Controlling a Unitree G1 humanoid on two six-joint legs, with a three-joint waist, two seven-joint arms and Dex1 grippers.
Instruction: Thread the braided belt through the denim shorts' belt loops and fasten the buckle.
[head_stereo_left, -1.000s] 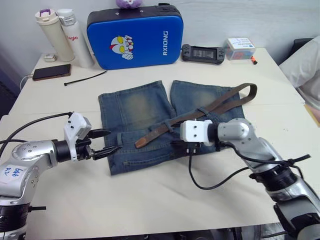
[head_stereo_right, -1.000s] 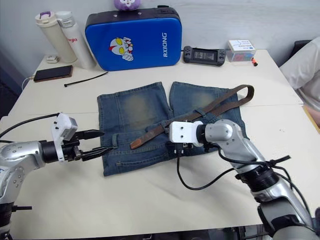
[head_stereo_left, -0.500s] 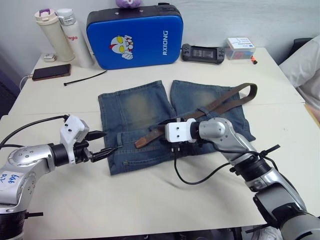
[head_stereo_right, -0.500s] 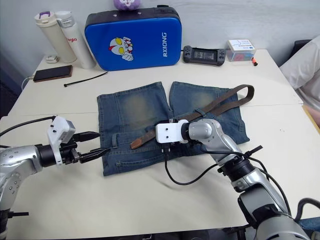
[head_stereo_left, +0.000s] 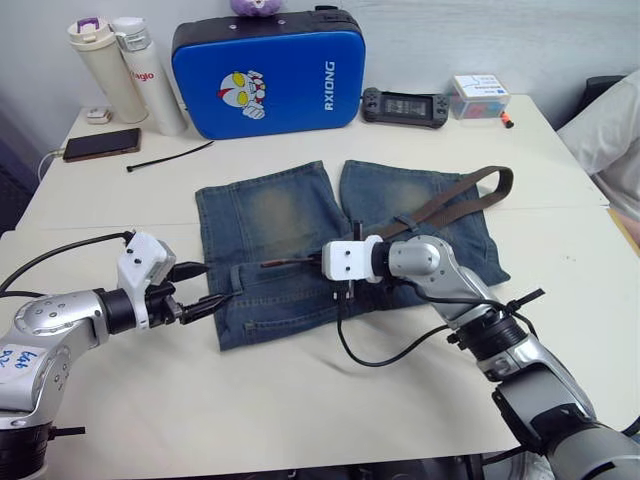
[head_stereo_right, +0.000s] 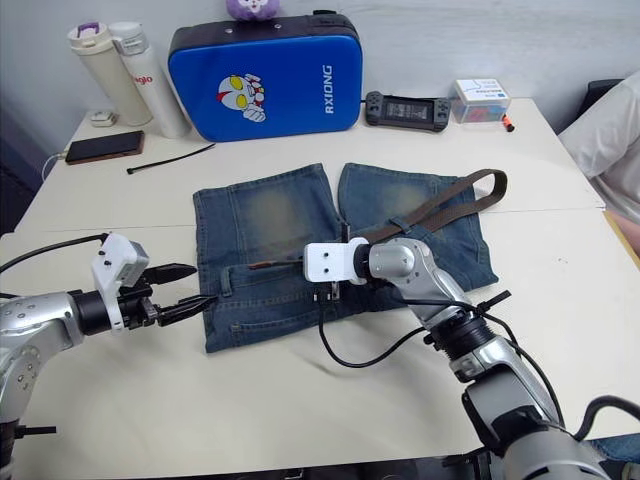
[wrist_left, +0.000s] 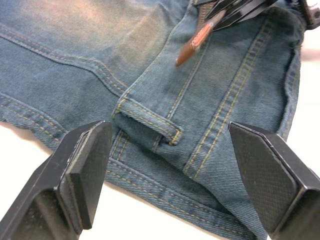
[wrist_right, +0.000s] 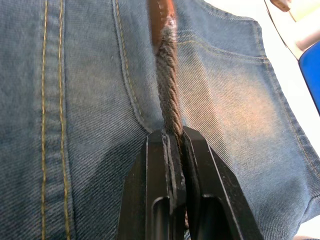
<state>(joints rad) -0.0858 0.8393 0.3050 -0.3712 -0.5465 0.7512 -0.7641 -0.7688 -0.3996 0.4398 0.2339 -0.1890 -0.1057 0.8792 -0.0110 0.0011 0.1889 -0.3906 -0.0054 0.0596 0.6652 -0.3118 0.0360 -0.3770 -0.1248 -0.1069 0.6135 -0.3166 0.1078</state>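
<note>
Feeding belt tip toward next loop

Our right gripper (wrist_right: 172, 145) pinches the braided belt (head_stereo_left: 440, 205) near its tip over the denim shorts (head_stereo_left: 270, 215) on the table (head_stereo_left: 300, 400); left gripper (wrist_left: 175, 170), spread, straddles a belt loop (wrist_left: 149, 125). We should keep the tip low and aligned with that loop.

The left claw (head_stereo_left: 208, 289) reaches in low from the left, forearm level, fingers spread wide apart. The right arm bends at the elbow and stretches leftward, its claw (wrist_right: 172, 142) pinched tight on the braided belt (wrist_right: 167, 70).
</note>
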